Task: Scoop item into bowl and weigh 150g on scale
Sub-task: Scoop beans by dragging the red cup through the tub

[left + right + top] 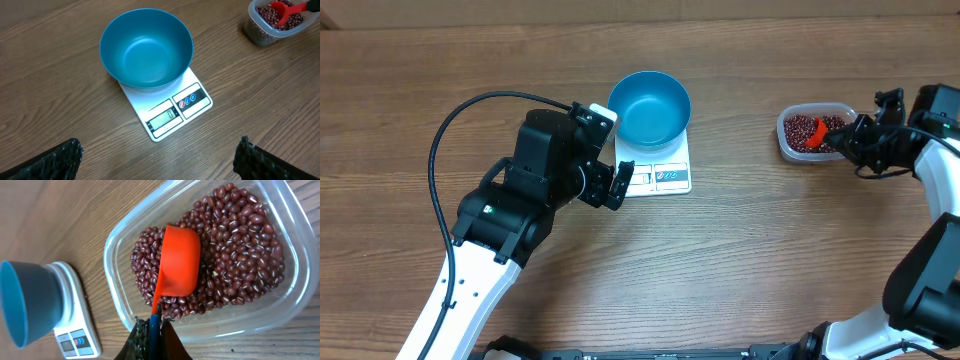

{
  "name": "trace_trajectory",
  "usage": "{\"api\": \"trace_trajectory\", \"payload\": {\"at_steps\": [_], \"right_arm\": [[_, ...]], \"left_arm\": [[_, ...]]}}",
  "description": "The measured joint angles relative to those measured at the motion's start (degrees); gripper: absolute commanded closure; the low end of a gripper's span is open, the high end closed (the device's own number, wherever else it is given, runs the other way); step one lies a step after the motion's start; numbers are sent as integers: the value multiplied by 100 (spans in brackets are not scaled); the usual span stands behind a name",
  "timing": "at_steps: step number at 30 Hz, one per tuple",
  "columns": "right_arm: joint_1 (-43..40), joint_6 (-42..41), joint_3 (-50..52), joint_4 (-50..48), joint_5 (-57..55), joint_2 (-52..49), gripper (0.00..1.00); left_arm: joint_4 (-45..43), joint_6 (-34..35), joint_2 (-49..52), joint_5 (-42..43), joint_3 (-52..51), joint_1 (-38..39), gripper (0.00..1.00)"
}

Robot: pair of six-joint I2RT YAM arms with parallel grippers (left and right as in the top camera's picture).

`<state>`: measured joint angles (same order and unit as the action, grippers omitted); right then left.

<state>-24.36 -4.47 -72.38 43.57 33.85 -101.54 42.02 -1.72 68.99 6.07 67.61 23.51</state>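
Left arm sits at the left of the counter (740,270), reaching toward the middle. Left pincer (159,146) is spread wide apart and holds nothing. Its two dark fingertips (60,159) frame the bottom corners of the left wrist view, and it hovers near the scale's display edge without touching it. A black cable (450,130) loops off that arm.

The scale (665,178) is at centre, white, flat on the counter. The blue bowl (650,108) stands upright on the scale's far half, overhanging it on the far side. The bowl is empty, with no beans inside. The display (167,117) reads 0, and the printed button panel beside it is uncovered.

Further right, well apart from the scale, is the clear tub (788,140), also on the counter. The beans (235,255), a maroon heap, are all in the tub and cover most of its floor.

An orange-red scoop (179,262) lies with its cup on the bean heap inside the tub, and its handle runs out over the tub's rim. I cannot tell whether the cup holds any beans.

Right pincer (152,325) is clamped together on the scoop's handle end, above the tub, inside its rim. Right arm comes in from the right edge.
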Motion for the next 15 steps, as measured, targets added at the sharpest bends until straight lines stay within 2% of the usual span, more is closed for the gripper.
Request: {"api": "trace_trajectory", "payload": {"at_steps": [15], "right_arm": [[-719, -2, 0, 109, 1222, -2, 97]], "left_arm": [[0, 0, 0, 0, 0, 0, 0]]}}
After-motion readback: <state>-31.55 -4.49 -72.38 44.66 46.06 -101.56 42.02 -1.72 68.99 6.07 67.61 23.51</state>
